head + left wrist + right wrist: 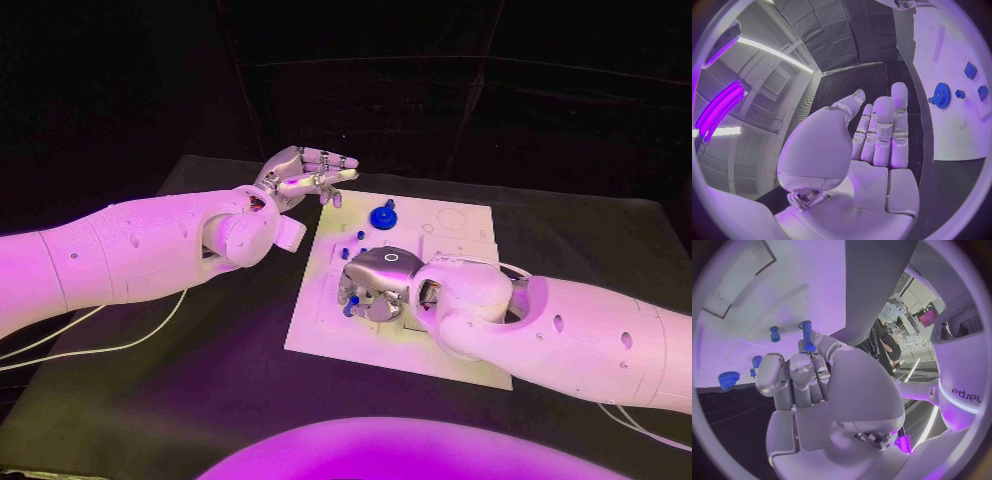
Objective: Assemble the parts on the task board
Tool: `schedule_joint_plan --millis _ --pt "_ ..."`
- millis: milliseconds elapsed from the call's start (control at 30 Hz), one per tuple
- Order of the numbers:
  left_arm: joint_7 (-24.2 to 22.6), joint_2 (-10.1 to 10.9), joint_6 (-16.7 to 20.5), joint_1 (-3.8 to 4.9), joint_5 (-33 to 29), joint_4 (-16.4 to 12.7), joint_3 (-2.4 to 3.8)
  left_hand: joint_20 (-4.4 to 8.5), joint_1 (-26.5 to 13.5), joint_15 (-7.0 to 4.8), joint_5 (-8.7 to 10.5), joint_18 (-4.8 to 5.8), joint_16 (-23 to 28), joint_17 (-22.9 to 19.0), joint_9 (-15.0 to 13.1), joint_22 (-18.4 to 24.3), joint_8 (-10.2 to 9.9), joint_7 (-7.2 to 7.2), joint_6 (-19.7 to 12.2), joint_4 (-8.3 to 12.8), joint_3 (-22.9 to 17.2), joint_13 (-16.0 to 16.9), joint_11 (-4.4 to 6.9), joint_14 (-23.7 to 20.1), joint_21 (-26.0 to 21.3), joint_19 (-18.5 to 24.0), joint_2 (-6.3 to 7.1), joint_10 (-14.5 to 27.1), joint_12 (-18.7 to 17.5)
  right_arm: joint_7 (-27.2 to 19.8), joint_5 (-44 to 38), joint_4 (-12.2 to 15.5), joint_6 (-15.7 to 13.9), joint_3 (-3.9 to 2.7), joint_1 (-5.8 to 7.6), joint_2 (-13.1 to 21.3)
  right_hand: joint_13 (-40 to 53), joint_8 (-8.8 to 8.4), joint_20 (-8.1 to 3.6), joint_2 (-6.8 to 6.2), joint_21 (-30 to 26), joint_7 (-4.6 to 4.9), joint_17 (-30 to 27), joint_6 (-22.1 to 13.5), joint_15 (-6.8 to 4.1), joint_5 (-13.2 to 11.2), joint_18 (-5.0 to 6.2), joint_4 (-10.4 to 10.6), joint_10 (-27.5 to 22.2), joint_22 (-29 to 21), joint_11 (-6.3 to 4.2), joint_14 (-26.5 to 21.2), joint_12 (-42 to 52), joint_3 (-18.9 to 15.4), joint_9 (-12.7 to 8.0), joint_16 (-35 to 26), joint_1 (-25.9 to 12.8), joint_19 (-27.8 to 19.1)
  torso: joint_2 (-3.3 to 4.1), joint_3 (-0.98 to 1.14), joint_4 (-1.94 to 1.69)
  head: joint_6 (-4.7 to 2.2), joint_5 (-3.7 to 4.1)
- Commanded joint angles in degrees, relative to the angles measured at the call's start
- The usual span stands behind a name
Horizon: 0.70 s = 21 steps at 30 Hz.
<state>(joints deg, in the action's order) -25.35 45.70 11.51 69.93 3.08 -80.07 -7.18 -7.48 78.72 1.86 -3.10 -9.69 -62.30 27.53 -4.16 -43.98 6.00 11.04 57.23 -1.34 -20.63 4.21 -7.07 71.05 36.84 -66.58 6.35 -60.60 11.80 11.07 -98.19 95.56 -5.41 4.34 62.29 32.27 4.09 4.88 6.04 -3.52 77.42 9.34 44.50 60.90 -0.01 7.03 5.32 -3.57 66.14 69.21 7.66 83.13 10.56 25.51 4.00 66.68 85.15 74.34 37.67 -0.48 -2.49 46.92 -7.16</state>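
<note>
black cloth covers the table, and the white board lies in its middle. the right hand rests over the board's centre, its fingers curled around a slim blue peg. the left hand hovers at the board's far left corner, fingers loosely bent and nothing plainly in them. a blue gear sits on the far part of the board, with small blue pieces just near of it. these parts look like light, stiff plastic, smooth and likely slippery; the peg is best pinched along its shaft, the gear by its toothed rim.
</note>
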Motion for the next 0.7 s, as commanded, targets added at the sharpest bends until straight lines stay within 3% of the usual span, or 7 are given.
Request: schedule_joint_plan --millis 33,700 --pt "-0.6 0.0 -0.4 0.10 -0.1 0.0 0.05 -0.15 0.2 0.05 -0.16 -0.79 0.4 -0.1 0.0 0.1 0.2 0.12 0.0 0.1 0.4 0.0 0.04 -0.2 -0.4 0.2 -0.22 0.3 0.2 -0.2 -1.4 0.0 0.4 0.01 0.02 -0.1 0.1 -0.18 -0.01 0.36 0.4 0.06 0.0 0.5 -0.13 0.2 -0.32 0.0 3.3 0.1 -2.91 0.3 0.2 0.4 -0.1 0.3 0.2 0.3 -0.01 0.00 0.01 -0.03 -0.06" --pt "-0.5 0.0 -0.6 0.10 -0.1 -0.1 0.05 -0.15 0.2 0.05 -0.16 -0.79 0.4 -0.1 0.0 0.1 0.2 0.12 0.0 0.1 0.4 0.0 0.04 -0.2 -0.4 0.2 -0.22 0.3 0.2 0.9 -3.2 -0.6 3.3 0.01 -0.04 -1.3 0.1 -0.25 0.02 0.09 0.4 0.06 -0.2 0.5 -0.12 0.3 -0.31 -0.1 3.4 0.1 -2.91 0.2 0.0 0.5 -0.1 0.2 -0.3 0.2 -0.03 -0.01 0.01 0.08 0.00"
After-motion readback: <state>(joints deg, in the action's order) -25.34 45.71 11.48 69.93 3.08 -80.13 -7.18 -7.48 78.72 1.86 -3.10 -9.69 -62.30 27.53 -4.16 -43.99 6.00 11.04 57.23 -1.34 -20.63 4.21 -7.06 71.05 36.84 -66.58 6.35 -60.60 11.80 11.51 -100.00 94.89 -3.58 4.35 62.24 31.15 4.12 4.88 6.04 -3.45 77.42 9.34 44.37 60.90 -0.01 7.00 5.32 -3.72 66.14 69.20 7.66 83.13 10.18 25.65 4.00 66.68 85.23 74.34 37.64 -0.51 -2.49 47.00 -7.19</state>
